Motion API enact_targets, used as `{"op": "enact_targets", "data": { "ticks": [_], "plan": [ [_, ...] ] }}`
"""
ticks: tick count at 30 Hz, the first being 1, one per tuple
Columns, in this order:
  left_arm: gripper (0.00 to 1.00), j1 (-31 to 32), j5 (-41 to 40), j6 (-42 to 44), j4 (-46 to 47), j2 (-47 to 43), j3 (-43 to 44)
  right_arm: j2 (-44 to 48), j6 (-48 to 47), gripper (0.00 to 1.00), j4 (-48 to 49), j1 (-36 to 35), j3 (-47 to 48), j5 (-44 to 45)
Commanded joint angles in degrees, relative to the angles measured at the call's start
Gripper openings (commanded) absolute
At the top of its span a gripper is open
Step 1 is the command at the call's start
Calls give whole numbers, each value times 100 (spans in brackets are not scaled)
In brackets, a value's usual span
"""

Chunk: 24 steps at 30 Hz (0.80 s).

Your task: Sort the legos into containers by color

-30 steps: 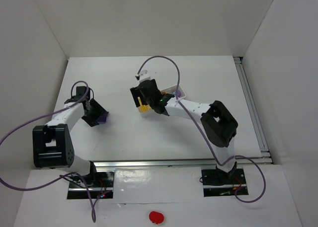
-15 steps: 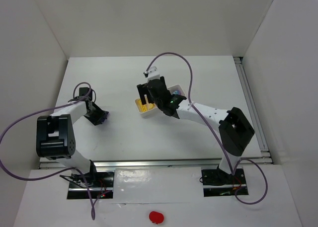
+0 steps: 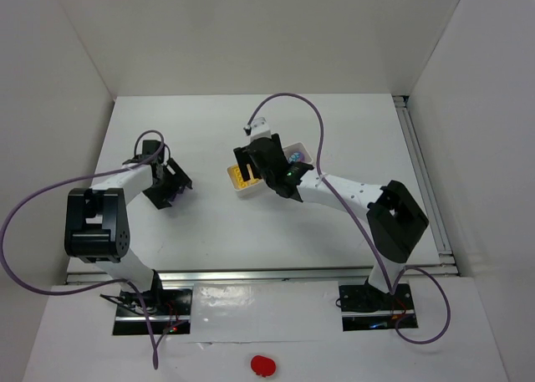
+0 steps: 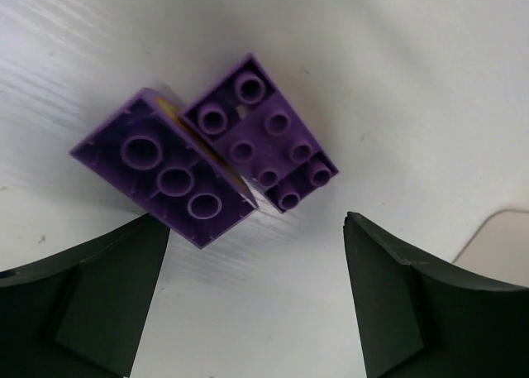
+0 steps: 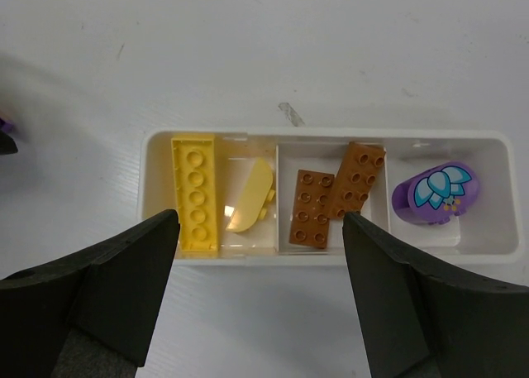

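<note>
The left end effector (image 4: pixel 254 229) is released and grasps nothing; its fingers stand wide apart just short of two purple legos lying on the table (image 4: pixel 372 64). The purple plate (image 4: pixel 269 146) lies flat, studs up, with its long axis running from upper left to lower right in the left wrist view. The thicker purple brick (image 4: pixel 165 175) touches its left edge and appears tipped, with a face of three rings toward the camera and its long axis roughly parallel to the plate. A yellow sliver shows between them; what it is cannot be told. The right end effector (image 5: pixel 258 229) is likewise released and empty, above the containers (image 5: pixel 322 257), which form a row of three compartments. The left one holds a long yellow brick (image 5: pixel 194 192), long axis across the row, and a curved yellow piece (image 5: pixel 248 192). The middle one holds two brown-orange bricks (image 5: pixel 314 208), also lying roughly across the row. The right one holds a rounded purple piece (image 5: pixel 434 192). By this evidence, yellow and brown-orange are sorted; the two purple legos remain to be moved to the right compartment.
</note>
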<state>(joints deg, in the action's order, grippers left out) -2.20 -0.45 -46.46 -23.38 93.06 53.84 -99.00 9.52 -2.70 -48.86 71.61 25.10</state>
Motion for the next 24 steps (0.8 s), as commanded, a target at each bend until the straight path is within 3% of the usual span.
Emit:
{"op": "enact_targets", "data": {
  "ticks": [1,14,17,24],
  "plan": [
    [94,-79,-455,49,-448,72,266,267,-3,87,-64,17,-7,109],
    [88,-545,-1097,-303,-826,-253,284,320,50,87,-64,17,-165,109],
    [88,-598,-1098,-355,-879,-306,232,320,50,87,-64,17,-165,109],
    [77,-650,-764,-303,-826,-16,232,373,50,87,-64,17,-218,109]
  ]
}}
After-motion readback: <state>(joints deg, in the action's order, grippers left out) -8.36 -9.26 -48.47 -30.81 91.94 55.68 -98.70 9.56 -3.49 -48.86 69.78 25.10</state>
